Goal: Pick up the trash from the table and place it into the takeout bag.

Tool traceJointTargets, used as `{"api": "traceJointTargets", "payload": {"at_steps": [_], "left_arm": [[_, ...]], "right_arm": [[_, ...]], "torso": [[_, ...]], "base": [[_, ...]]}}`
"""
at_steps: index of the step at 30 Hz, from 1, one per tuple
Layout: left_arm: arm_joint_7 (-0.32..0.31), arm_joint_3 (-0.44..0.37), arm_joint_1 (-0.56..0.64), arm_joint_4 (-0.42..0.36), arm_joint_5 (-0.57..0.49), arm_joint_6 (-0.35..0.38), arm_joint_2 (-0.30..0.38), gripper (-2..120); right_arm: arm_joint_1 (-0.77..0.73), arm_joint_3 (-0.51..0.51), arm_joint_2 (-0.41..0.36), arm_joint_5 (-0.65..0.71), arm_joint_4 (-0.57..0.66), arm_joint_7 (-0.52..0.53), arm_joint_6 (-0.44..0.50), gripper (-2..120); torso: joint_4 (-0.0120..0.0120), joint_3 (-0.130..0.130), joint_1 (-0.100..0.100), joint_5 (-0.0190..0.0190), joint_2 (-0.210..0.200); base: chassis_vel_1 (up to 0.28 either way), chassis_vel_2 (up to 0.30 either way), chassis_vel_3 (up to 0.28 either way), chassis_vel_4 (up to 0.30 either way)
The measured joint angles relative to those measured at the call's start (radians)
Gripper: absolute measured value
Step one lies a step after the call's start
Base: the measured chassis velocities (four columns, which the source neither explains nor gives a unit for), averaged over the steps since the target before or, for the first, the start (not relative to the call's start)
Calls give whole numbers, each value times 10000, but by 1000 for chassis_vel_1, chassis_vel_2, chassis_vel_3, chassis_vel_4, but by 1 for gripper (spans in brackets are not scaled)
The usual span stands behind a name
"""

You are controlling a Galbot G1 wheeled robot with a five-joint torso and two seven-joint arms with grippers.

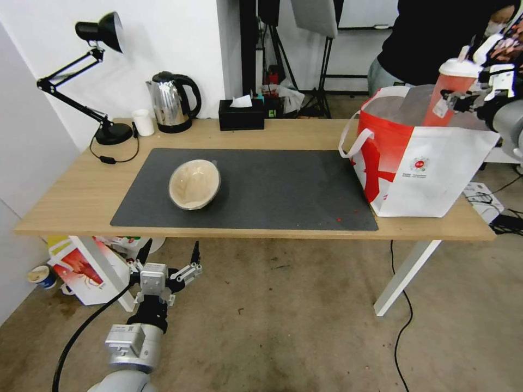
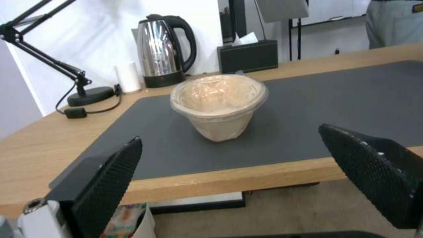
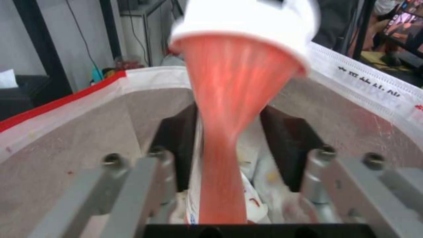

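The tan paper bowl (image 1: 194,184) (image 2: 218,105) lies tilted on the dark grey mat (image 1: 283,188) of the table (image 1: 71,196). My left gripper (image 1: 169,260) (image 2: 230,135) is open, low in front of the table's front edge, facing the bowl and apart from it. At the table's right end stands the takeout bag (image 1: 422,166), mouth open. My right gripper (image 1: 462,100) (image 3: 229,145) is shut on the red drink cup (image 1: 452,90) (image 3: 229,99) with white lid, holding it over the bag's foil-lined inside (image 3: 88,138). Something white with red stains lies at the bag's bottom.
A black desk lamp (image 1: 103,130), small white cup (image 1: 143,122), steel kettle (image 1: 171,100) and black tissue box (image 1: 241,114) line the table's back edge. A red-and-white carton (image 1: 81,269) sits under the left end. A person stands behind the bag. Cables lie on the floor at right.
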Motion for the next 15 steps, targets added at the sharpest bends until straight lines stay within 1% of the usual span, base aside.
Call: {"api": "traceJointTargets", "payload": {"at_steps": [1, 2, 3, 4, 7, 8, 9, 10, 12, 13, 14, 15], "left_arm": [[0, 0, 0, 0, 0, 0, 0, 100], [0, 0, 0, 0, 0, 0, 0, 100], [0, 0, 0, 0, 0, 0, 0, 100], [0, 0, 0, 0, 0, 0, 0, 100], [0, 0, 0, 0, 0, 0, 0, 100], [0, 0, 0, 0, 0, 0, 0, 100], [0, 0, 0, 0, 0, 0, 0, 100], [0, 0, 0, 0, 0, 0, 0, 100], [0, 0, 0, 0, 0, 0, 0, 100], [0, 0, 0, 0, 0, 0, 0, 100], [0, 0, 0, 0, 0, 0, 0, 100], [0, 0, 1, 0, 0, 0, 0, 100]], "right_arm": [[0, 5, -10, -1, 20, -4, -43, 43], [-5, 10, -27, -19, 93, -9, -105, 51], [-11, 10, -33, -35, 105, -9, -111, 53], [-11, 10, -33, -35, 105, -9, -111, 53], [-99, 9, -111, -273, 247, -24, -118, 69], [-108, 9, -131, -297, 260, -27, -118, 72], [-108, 9, -131, -297, 260, -27, -118, 72], [-115, 9, -153, -319, 287, -38, -118, 76], [-123, 9, -244, -366, 357, -99, -132, 87], [-123, 10, -265, -374, 384, -108, -133, 91], [-123, 10, -265, -374, 384, -108, -133, 91], [-123, 10, -284, -379, 395, -108, -134, 93]], "torso": [[1, 0, 0, -1, 0], [1, 0, 1, -1, 0], [3, 0, 0, -1, 0], [3, 0, 0, -1, 0], [1, 0, 0, 0, 0], [1, 0, 1, 0, 0], [1, 0, 1, 0, 0], [0, 0, 0, 0, 0], [1, 0, -1, -1, 0], [1, 0, 0, 0, 0], [1, 0, 0, 0, 0], [1, 0, 0, 0, 0]], "base": [[0, 0, 0, 0], [0, 0, 0, 0], [0, 0, 0, 0], [0, 0, 0, 0], [0, 0, 0, 0], [0, 0, 0, 0], [0, 0, 0, 0], [0, 0, 0, 0], [0, 0, 0, 0], [0, 0, 0, 0], [0, 0, 0, 0], [0, 0, 0, 0]]}}
